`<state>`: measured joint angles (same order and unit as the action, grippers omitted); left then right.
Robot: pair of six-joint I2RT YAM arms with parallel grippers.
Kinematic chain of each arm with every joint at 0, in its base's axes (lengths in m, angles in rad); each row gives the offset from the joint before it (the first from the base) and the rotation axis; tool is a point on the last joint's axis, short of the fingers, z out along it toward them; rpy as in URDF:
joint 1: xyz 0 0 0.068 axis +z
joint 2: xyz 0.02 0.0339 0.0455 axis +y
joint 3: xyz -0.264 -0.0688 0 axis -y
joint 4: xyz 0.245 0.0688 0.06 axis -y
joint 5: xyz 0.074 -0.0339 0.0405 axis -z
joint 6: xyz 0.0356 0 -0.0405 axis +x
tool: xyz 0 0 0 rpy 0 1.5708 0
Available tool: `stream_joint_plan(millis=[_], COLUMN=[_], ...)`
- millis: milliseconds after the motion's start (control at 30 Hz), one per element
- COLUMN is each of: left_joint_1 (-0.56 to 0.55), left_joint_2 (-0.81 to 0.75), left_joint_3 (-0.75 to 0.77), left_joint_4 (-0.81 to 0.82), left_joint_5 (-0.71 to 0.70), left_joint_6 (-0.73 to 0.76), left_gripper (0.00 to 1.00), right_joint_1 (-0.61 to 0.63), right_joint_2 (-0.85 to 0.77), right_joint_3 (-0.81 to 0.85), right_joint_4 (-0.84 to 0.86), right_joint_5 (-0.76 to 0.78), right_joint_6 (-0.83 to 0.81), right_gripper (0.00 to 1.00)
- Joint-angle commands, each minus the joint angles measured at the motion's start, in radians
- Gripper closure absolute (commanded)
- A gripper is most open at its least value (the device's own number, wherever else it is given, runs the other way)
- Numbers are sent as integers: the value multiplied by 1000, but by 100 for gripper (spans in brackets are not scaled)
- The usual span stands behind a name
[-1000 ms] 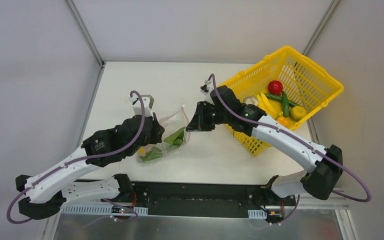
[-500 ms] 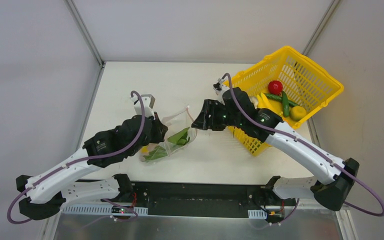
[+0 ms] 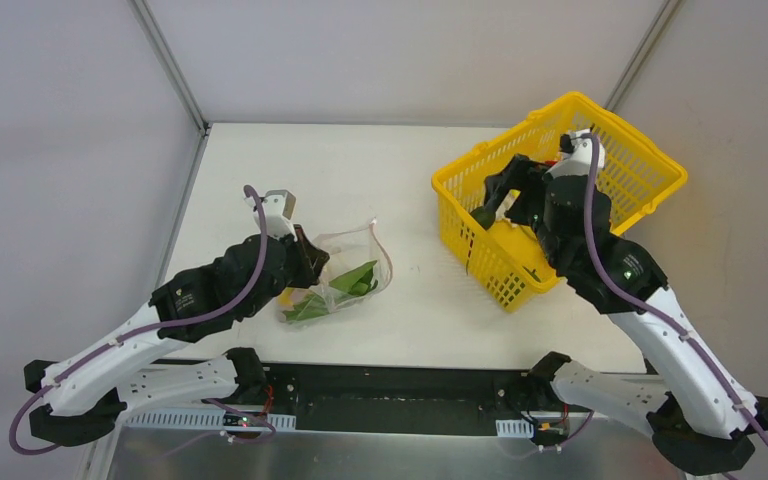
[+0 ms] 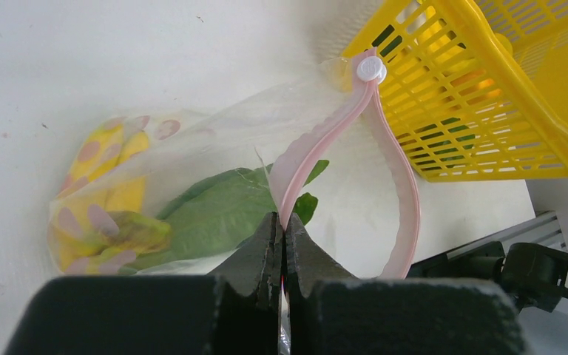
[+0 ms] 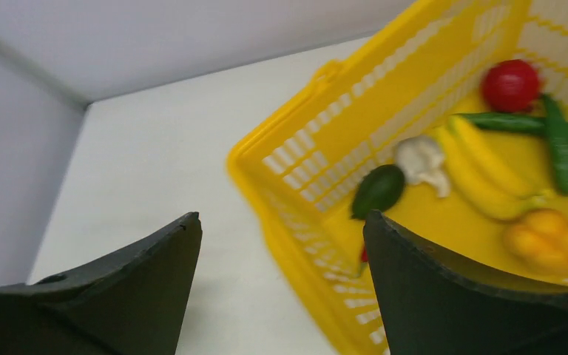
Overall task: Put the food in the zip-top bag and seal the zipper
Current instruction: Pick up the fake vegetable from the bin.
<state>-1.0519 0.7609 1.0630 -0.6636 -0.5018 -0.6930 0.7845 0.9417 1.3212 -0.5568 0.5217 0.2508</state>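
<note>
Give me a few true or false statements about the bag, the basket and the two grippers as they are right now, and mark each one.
1. The left gripper is shut on the zipper at the mouth of the zip-top bag. True.
2. The right gripper holds the tomato. False: its jaws are open and empty at the yellow basket, and the tomato lies inside the basket.
3. The zipper is sealed. False: its two sides stand apart, so the mouth is open.
4. The banana bunch lies in the basket. True.
5. The bag is empty. False: a green food piece lies inside it.
</note>
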Motion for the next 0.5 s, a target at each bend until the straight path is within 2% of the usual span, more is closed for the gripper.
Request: stream_joint_plan(millis=[0, 233, 300, 467], left_joint_1=[9, 8, 8, 8], left_joint_2=[-8, -1, 2, 4], left_joint_3=[-7, -4, 3, 10], left_joint_4=[18, 16, 12, 13], left_joint_5=[-18, 6, 9, 13], left_joint_6=[3, 17, 27, 58], left_gripper=[100, 100, 100, 100], right_joint_1=[-177, -653, -708, -738], right_joint_2=[64, 265, 338, 500], right_joint_3=[32, 33, 29, 51], right_joint_4=[-69, -100, -94, -28], right_joint_5=[188, -309, -357, -371], right_joint_6=[-91, -23, -20, -73], right_gripper=[17, 13, 12, 11])
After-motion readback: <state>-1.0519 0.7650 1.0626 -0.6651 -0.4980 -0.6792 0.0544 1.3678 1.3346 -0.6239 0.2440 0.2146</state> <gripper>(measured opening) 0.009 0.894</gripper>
